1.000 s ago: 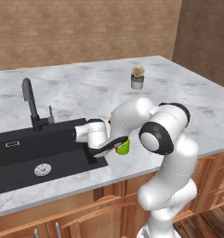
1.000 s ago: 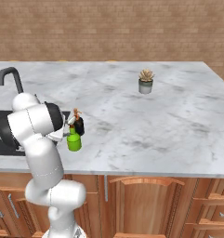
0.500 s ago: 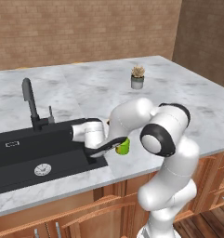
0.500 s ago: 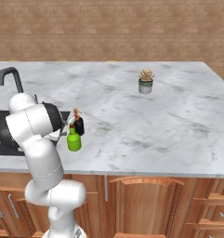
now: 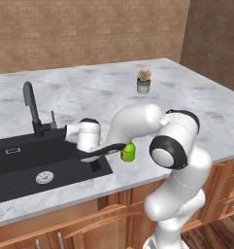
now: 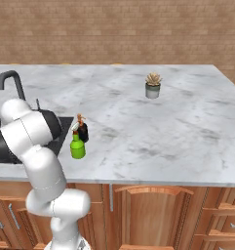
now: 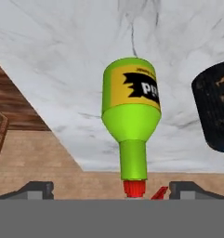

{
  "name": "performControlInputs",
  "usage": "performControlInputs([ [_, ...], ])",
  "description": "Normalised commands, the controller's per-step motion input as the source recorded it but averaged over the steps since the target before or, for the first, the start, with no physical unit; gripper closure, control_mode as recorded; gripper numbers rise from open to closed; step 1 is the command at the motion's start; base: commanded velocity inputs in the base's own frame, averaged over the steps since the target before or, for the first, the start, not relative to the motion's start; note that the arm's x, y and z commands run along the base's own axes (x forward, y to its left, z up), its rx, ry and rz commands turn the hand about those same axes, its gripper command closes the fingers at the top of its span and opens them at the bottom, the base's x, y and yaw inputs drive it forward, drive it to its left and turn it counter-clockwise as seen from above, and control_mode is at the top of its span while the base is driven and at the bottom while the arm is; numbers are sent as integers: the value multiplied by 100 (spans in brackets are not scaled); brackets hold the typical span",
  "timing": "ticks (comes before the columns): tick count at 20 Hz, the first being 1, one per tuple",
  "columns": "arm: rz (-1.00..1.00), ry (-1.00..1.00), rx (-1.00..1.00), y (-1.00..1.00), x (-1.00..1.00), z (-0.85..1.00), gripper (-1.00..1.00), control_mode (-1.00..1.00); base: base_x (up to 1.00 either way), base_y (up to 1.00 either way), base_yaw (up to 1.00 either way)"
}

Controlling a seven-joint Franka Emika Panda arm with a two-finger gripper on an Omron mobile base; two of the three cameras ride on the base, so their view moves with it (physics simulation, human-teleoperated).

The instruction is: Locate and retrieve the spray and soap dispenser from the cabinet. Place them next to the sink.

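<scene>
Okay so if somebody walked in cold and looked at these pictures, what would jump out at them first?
Probably the bright green spray, standing on the grey-white marble counter just right of the black sink, with the black soap dispenser right behind it. Next, the white arm folded low over the counter edge, its gripper open, fingertips either side of the spray's red nozzle. Farther back, a small potted plant stands alone.

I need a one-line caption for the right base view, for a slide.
Green spray and black soap dispenser stand together on the marble counter beside the sink.
</scene>
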Motion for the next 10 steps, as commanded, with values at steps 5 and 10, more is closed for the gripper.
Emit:
performControlInputs([
  [5,-11,14,13,0,-52,44,-100,-100,0,0,0],
  [10,-14,14,18,-7,-58,47,-100,-100,0,0,0],
])
